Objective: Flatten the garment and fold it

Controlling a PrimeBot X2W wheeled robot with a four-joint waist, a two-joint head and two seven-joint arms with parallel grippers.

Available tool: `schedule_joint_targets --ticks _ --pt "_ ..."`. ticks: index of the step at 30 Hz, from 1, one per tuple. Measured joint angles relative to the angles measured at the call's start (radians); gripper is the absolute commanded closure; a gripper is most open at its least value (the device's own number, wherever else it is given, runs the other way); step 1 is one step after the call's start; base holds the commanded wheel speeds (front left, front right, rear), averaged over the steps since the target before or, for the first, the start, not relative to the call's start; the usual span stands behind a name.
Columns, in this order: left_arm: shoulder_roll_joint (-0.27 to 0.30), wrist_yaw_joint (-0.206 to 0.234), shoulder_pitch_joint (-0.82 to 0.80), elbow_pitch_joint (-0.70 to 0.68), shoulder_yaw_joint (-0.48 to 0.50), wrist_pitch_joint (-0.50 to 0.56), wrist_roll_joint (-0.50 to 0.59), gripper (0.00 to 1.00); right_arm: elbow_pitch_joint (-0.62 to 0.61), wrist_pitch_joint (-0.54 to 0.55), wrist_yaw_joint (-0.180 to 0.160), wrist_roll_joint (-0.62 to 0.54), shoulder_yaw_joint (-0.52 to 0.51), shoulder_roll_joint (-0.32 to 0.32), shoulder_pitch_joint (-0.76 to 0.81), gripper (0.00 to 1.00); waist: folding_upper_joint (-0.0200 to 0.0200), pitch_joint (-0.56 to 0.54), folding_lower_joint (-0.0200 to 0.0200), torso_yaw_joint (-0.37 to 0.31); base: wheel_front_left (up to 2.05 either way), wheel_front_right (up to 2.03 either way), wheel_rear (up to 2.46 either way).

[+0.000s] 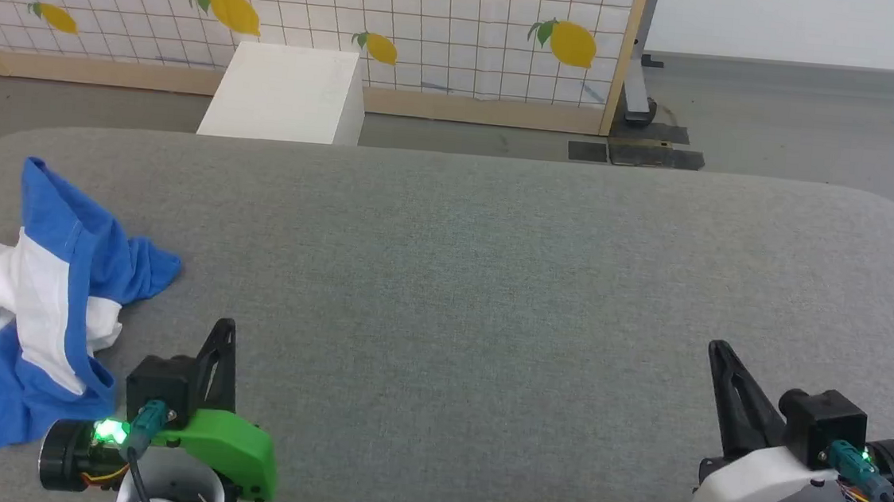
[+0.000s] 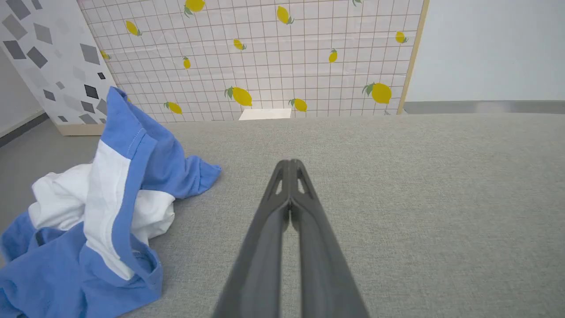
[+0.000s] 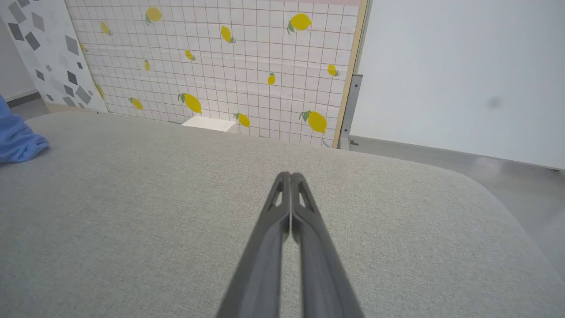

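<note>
Step in hand: pre-grasp, nothing picked up yet. Shirt [image 1: 36, 306] lies crumpled in heap at far left edge of grey table [image 1: 492, 286], blue sleeve poking up, white panel bunched in middle. Left gripper [image 1: 225, 329] just right of shirt, not touching, fingers pressed together, empty. Right gripper [image 1: 720, 354] well apart from shirt, across table, fingers also pressed together, empty. Next move, my read: open left fingers, reach to shirt, pinch blue edge, drag heap toward table centre so both arms can spread it flat.
</note>
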Motion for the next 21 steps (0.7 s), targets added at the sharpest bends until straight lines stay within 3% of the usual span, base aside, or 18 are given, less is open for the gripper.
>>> schedule_joint_targets --ticks 21 --pt "0.0 0.0 0.0 0.0 0.0 0.0 0.0 1.0 0.0 0.0 0.0 0.0 0.0 0.0 0.0 1.0 0.0 0.0 0.0 0.0 0.0 0.0 0.0"
